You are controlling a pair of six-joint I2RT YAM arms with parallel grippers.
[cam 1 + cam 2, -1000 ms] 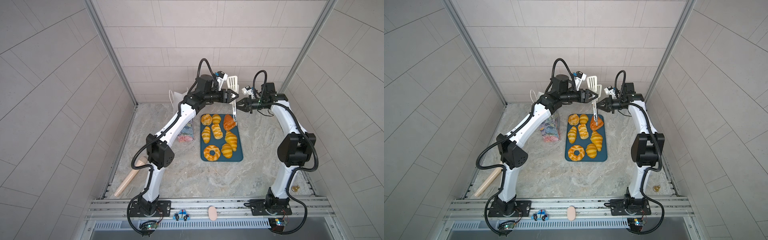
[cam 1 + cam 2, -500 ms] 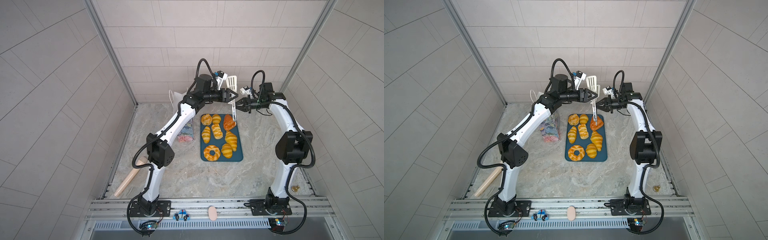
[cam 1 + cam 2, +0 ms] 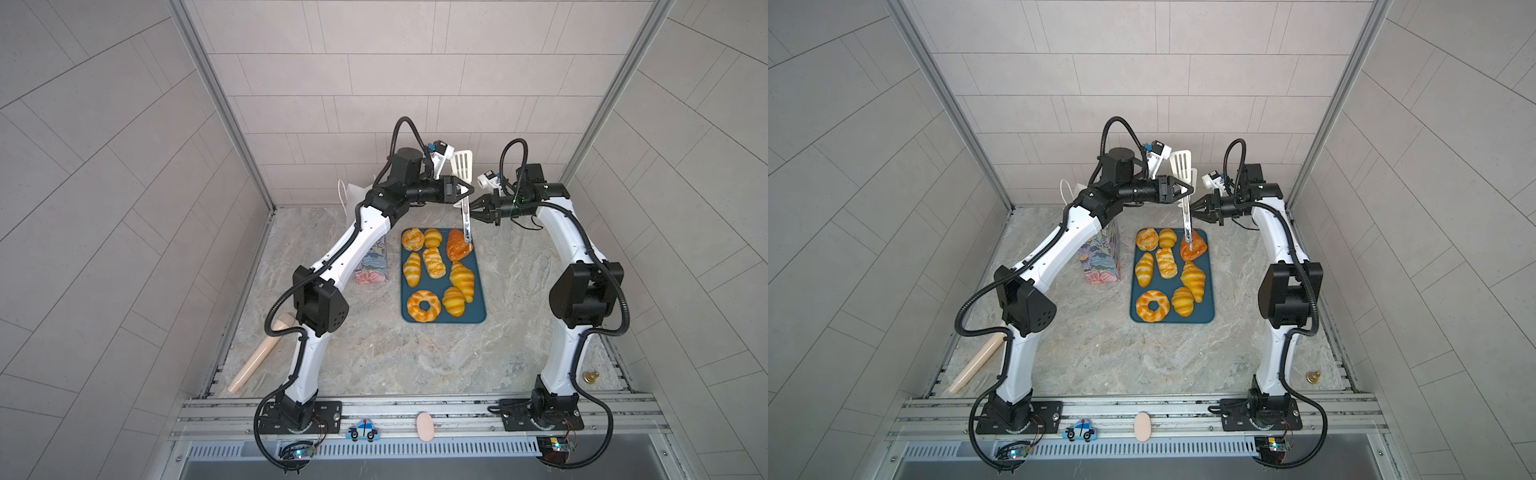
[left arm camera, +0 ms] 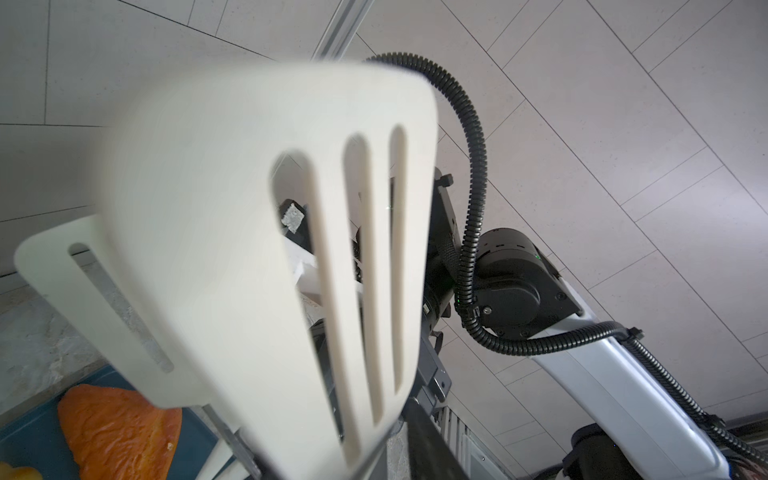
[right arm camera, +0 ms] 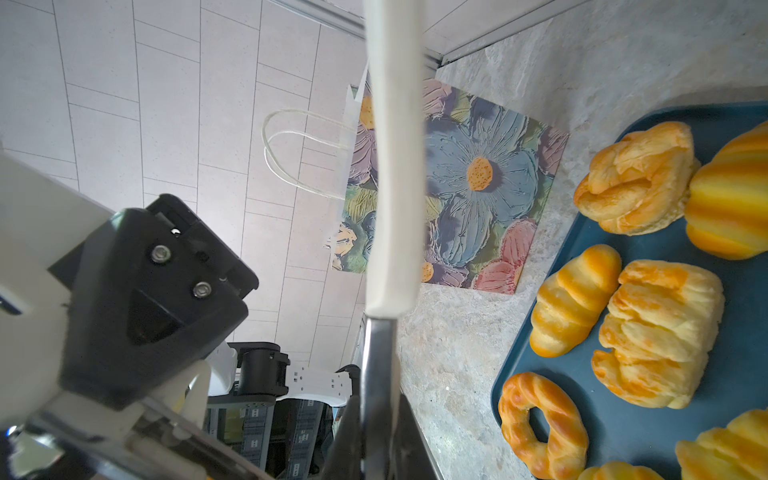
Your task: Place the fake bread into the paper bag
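Two arms, the white-and-black left arm point(image 3: 357, 243) and right arm point(image 3: 568, 237), arch over the grey marbled tabletop point(image 3: 374, 353) and meet above centre in both top views. At mid-frame I see a dark teal rectangular tray point(image 3: 478, 309) carrying all eight glossy golden toy pastries point(image 3: 433, 262), so all of them lie outside the bag.

The tall white paper bag with pastel flower print point(image 3: 1100, 257) stands upright just left of the tray. The left arm hides its upper part in the top views, while the right wrist view shows its flowered face and white cord handles.

White slotted serving tongs with a metal handle point(image 3: 466, 210) hang heads-up between the two grippers. Their lower metal end overlaps the darker orange-brown triangular pastry point(image 3: 456, 246) at the tray's upper right corner, and I cannot tell whether it touches.

The right gripper point(image 3: 473, 210) comes in from the right and is clamped on the metal handle. The left gripper point(image 3: 468, 193) sits at the shaft just above it, reaching from the left. I cannot tell whether it grips, because the blurred tong heads point(image 4: 249, 232) fill the left wrist view.
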